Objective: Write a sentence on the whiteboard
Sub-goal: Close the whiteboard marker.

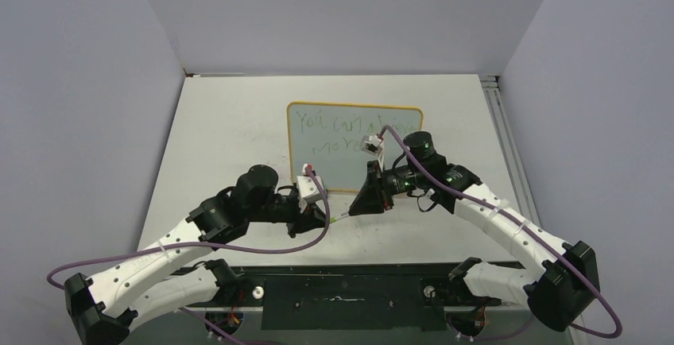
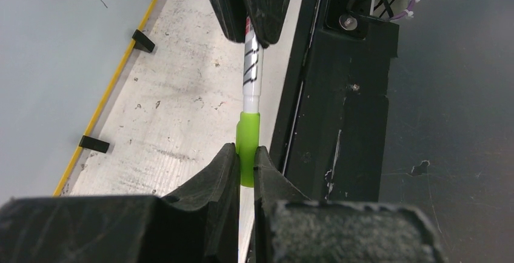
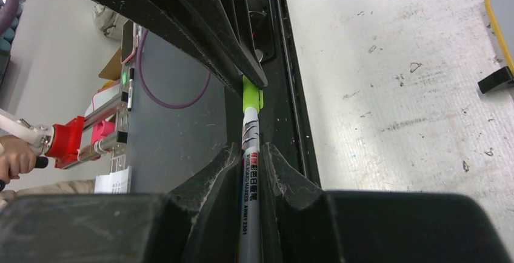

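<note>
Left gripper [image 2: 244, 154] pinches the green cap [image 2: 248, 131], right gripper [image 3: 250, 154] clamps the marker barrel [image 3: 250, 134]; the sentence [image 1: 350, 122] already sits on the whiteboard [image 1: 350, 176], so only capping seems left

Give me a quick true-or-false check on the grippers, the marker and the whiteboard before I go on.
1. The left gripper is shut on the green cap of the marker. True.
2. The right gripper is open and holds nothing. False: it is shut on the marker's white barrel.
3. The whiteboard bears green writing in two lines. True.
4. The marker's tip is touching the whiteboard. False: the marker hangs between the two grippers over the table, nearer the arm bases than the board, with the cap over its tip.
</note>
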